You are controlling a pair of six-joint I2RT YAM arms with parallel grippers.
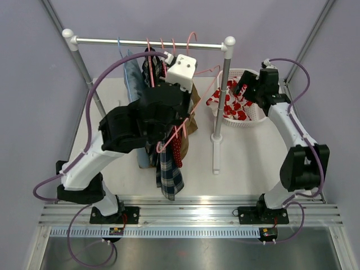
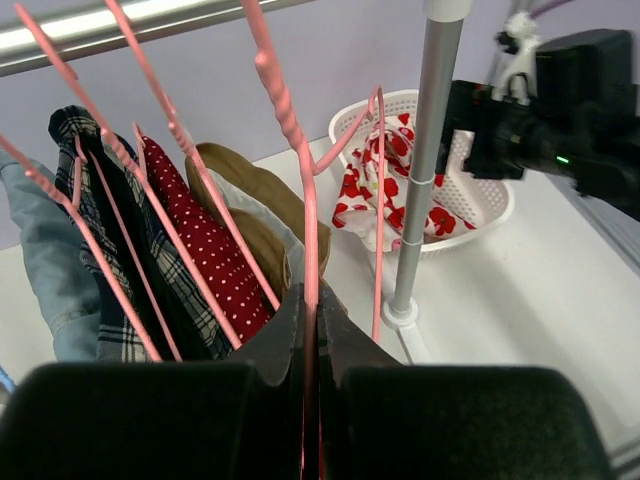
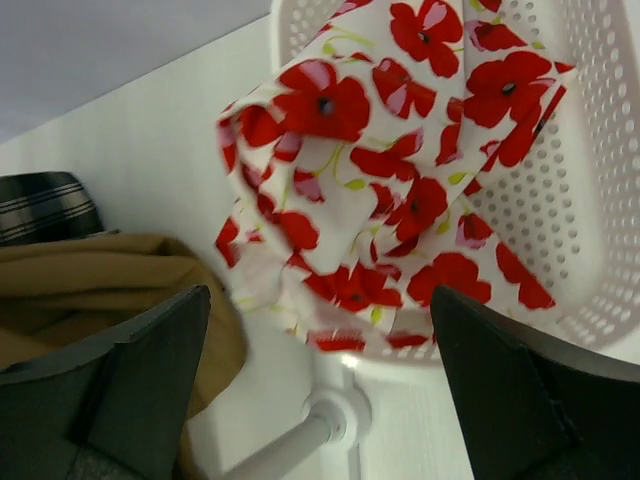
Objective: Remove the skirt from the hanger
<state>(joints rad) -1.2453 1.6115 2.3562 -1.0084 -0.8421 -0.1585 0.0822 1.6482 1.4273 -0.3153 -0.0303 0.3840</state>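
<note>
Poppy-print skirt [image 3: 400, 200] lay bunched in the white basket [image 3: 590, 150], one fold spilling over the rim toward the rack post [image 2: 425, 180]. It was off any hanger.

Right end effector [image 3: 315, 340] hung just above the skirt, fingers wide apart, gripping nothing.

Pink hanger [image 2: 310, 200] was bare and tilted beside the other hung garments [image 2: 150, 250]. Left end effector [image 2: 312, 335] was clamped together on its wire. Could not tell whether its hook sat on the rail [image 1: 152, 43].

Judged: removal done, drop-off step closing. Next move calls for the right arm to lift clear without snagging cloth. The left arm has to rehang the hanger or lay it on the surface [image 1: 247, 157].
</note>
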